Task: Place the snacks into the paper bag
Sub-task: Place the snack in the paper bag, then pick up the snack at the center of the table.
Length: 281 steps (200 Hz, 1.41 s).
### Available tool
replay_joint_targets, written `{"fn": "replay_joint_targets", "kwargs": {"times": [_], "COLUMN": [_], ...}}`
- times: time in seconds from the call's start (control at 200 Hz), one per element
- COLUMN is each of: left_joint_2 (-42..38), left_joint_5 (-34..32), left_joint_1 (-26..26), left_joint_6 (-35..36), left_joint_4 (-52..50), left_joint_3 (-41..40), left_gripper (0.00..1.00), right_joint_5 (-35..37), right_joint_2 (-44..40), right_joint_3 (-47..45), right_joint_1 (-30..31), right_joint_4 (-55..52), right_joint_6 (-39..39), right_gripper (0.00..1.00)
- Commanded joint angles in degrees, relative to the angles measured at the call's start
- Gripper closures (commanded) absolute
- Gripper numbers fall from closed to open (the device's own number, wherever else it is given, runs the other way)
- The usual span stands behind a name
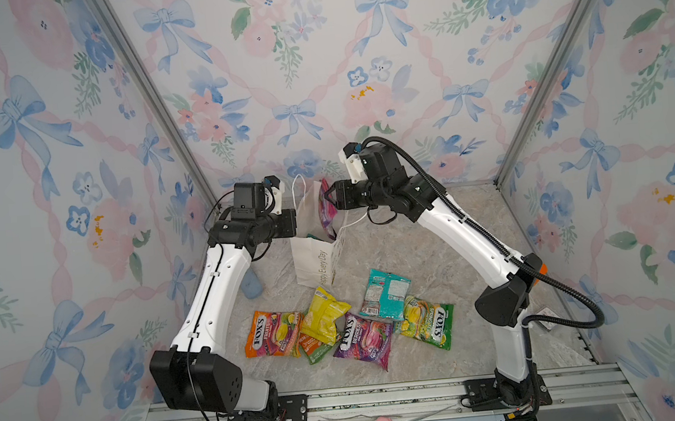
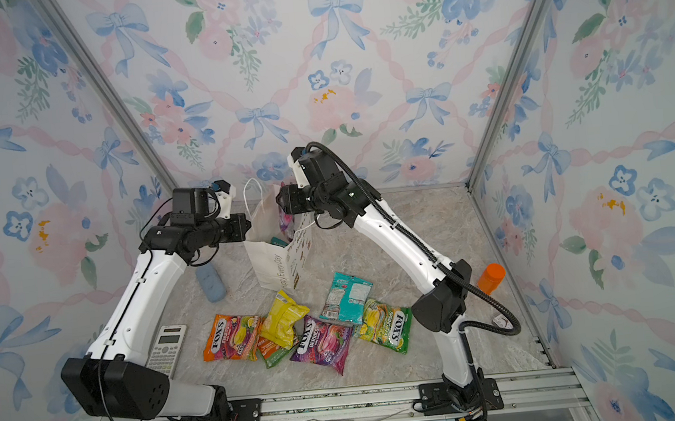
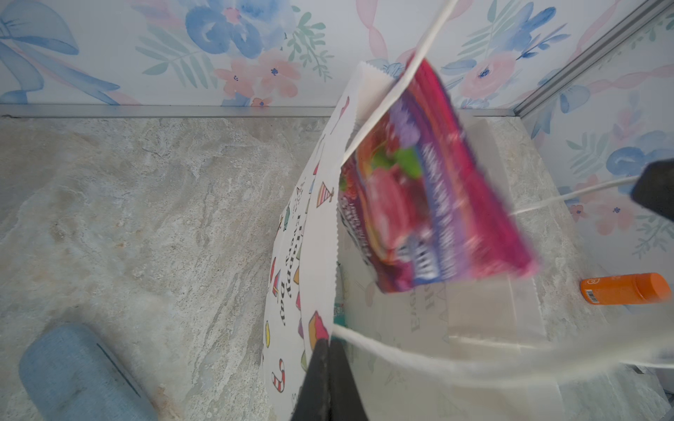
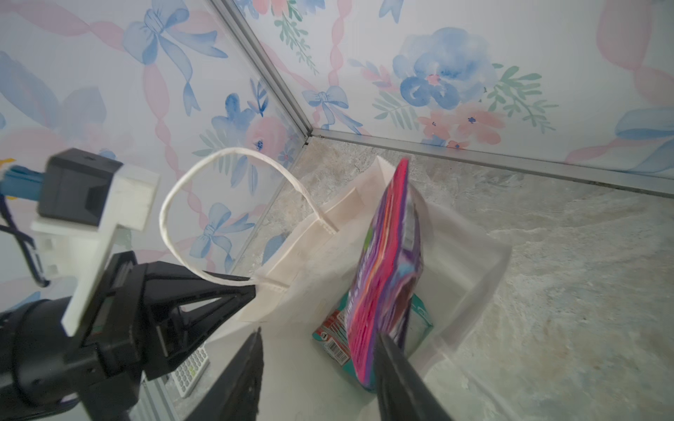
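Six snacks lie loose on the near part of my marble-look counter [image 1: 435,253]. They are an orange FOX'S packet [image 1: 273,333], a crinkled yellow packet [image 1: 325,314] overlapping it, a small green-and-orange packet [image 1: 314,350] partly under the yellow one, a purple FOX'S packet [image 1: 364,340], a green FOX'S packet [image 1: 425,322] and, just beyond, a teal packet [image 1: 385,295].

A white calculator [image 2: 167,349] sits near left, an orange bottle [image 2: 491,277] at right and a blue case [image 2: 211,283] at left.

Farther back, the paper bag [image 1: 311,264] stands open at centre. My left gripper [image 3: 328,364] is pinched tight on its left rim beside a cord handle. My right gripper [image 4: 319,333] hovers at the mouth, jaws parted. A blurred pink-and-purple packet [image 4: 383,284] stands on end inside the bag's walls, close by one finger; I cannot tell whether they touch. Beneath it lies a second teal packet [image 4: 330,337].
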Motion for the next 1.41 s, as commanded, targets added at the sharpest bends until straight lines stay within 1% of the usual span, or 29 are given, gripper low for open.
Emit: {"fn": "replay_joint_targets", "kwargs": {"times": [0.0, 0.145, 0.26, 0.395, 0.41, 0.485, 0.635, 0.765, 0.865, 0.88, 0.93, 1.13, 1.4], "left_joint_2": [-1.70, -1.62, -1.60, -1.71, -1.71, -1.63, -1.46, -1.71, -2.15, -2.22, -2.19, -2.19, -2.18], "left_joint_5": [-0.04, -0.07, -0.11, -0.35, -0.39, -0.39, -0.03, -0.54, -0.83, -0.77, -0.75, -0.71, -0.74], "left_joint_1": [-0.29, -0.27, -0.27, -0.28, -0.23, -0.20, -0.10, 0.01, -0.02, -0.01, 0.01, -0.01, -0.01], "left_joint_6": [-0.44, -0.36, -0.27, -0.27, -0.27, -0.19, -0.09, -0.01, -0.09, -0.17, -0.18, -0.10, 0.00], "left_joint_4": [0.87, 0.85, 0.92, 0.93, 0.92, 0.93, 1.05, 1.03, 1.17, 1.25, 1.40, 1.53, 1.58], "left_joint_3": [0.93, 0.84, 0.78, 0.36, 0.22, 0.12, 0.03, -0.10, -0.32, -0.25, -0.49, -0.84, -1.06], "left_gripper": [1.00, 1.00, 1.00, 1.00, 1.00, 1.00, 1.00, 1.00, 1.00, 1.00, 1.00, 1.00, 1.00], "right_joint_5": [-0.95, -1.30, -0.84, 0.22, 0.43, 1.35, 4.14, 4.48, 4.25, 4.04, 3.25, -1.30, -5.29], "right_joint_2": [-2.21, -7.36, -13.34, -21.11, -23.10, -27.95, -36.01, -40.23, -42.26, -42.41, -42.86, -42.07, -38.61], "right_joint_3": [0.63, -5.13, -13.48, -27.43, -29.12, -37.48, -53.16, -64.22, -70.77, -71.74, -74.54, -84.30, -90.46], "right_joint_1": [-0.24, -1.51, -3.41, -6.24, -6.60, -8.10, -9.79, -10.87, -10.86, -10.88, -10.88, -10.88, -10.94], "right_joint_4": [2.00, 6.03, 10.46, 15.17, 15.50, 16.65, 15.68, 13.90, 12.70, 12.58, 12.55, 17.53, 24.89], "right_joint_6": [0.02, 0.27, 0.87, 2.35, 2.48, 3.67, 5.62, 8.52, 9.60, 11.24, 12.57, 17.98, 22.44], "right_gripper": [0.44, 0.41, 0.40, 0.38, 0.38, 0.38, 0.38, 0.38, 0.39, 0.39, 0.39, 0.40, 0.41]}}
